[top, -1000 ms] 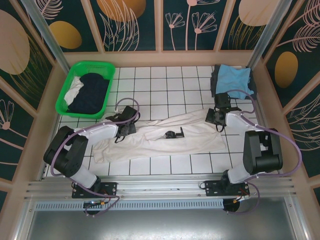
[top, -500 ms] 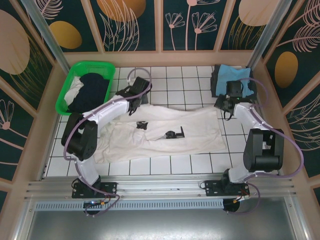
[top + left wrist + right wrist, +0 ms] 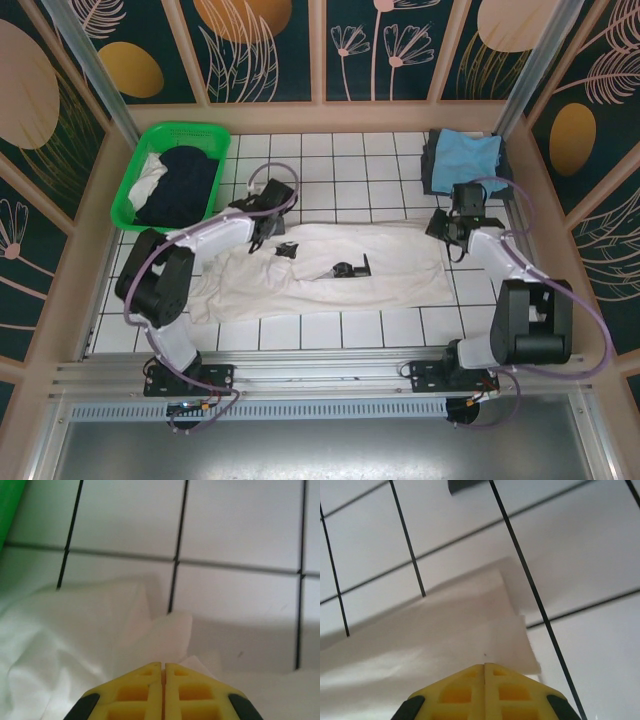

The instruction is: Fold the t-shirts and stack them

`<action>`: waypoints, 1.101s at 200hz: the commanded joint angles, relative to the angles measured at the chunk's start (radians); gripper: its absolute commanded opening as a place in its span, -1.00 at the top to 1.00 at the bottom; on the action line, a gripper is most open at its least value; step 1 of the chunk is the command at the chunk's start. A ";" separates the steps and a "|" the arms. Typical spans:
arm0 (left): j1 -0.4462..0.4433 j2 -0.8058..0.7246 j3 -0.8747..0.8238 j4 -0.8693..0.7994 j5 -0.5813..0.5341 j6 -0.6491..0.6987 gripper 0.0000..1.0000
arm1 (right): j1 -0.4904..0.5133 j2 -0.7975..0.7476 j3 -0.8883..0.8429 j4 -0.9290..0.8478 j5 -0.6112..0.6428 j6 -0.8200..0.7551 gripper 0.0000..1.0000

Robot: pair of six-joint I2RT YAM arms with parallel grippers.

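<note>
The large white t-shirt with small black prints lies spread across the middle of the tiled table. My left gripper is shut on its far left edge; in the left wrist view the yellow fingers meet over the white t-shirt. At the shirt's far right corner my right gripper is shut on the cloth; in the right wrist view the white t-shirt runs under the gripper. A light blue t-shirt lies on a dark grey one at the back right. A dark navy t-shirt fills the basket.
The green slotted basket stands at the back left, with a bit of white cloth beside the navy shirt. Wooden walls close in the table on three sides. A metal rail carries the arm bases along the near edge.
Both grippers carried the shirt's far edge toward the back, spreading the cloth wider, then came back a little toward the near side. The shirt now lies flatter.
</note>
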 commanded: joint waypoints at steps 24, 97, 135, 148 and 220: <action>-0.005 -0.132 -0.145 0.078 0.056 -0.072 1.00 | -0.004 -0.090 -0.119 -0.006 -0.027 0.058 1.00; -0.010 -0.131 -0.260 0.116 0.112 -0.079 1.00 | -0.029 -0.106 -0.176 -0.005 -0.025 0.078 1.00; -0.023 -0.121 -0.306 0.138 0.131 -0.086 1.00 | -0.029 -0.106 -0.177 -0.028 -0.025 0.078 1.00; -0.023 -0.123 -0.320 0.141 0.134 -0.090 1.00 | -0.029 -0.109 -0.175 -0.039 -0.033 0.087 1.00; -0.028 -0.142 -0.357 0.169 0.198 -0.088 0.72 | 0.148 -0.204 -0.003 -0.102 -0.016 0.178 0.60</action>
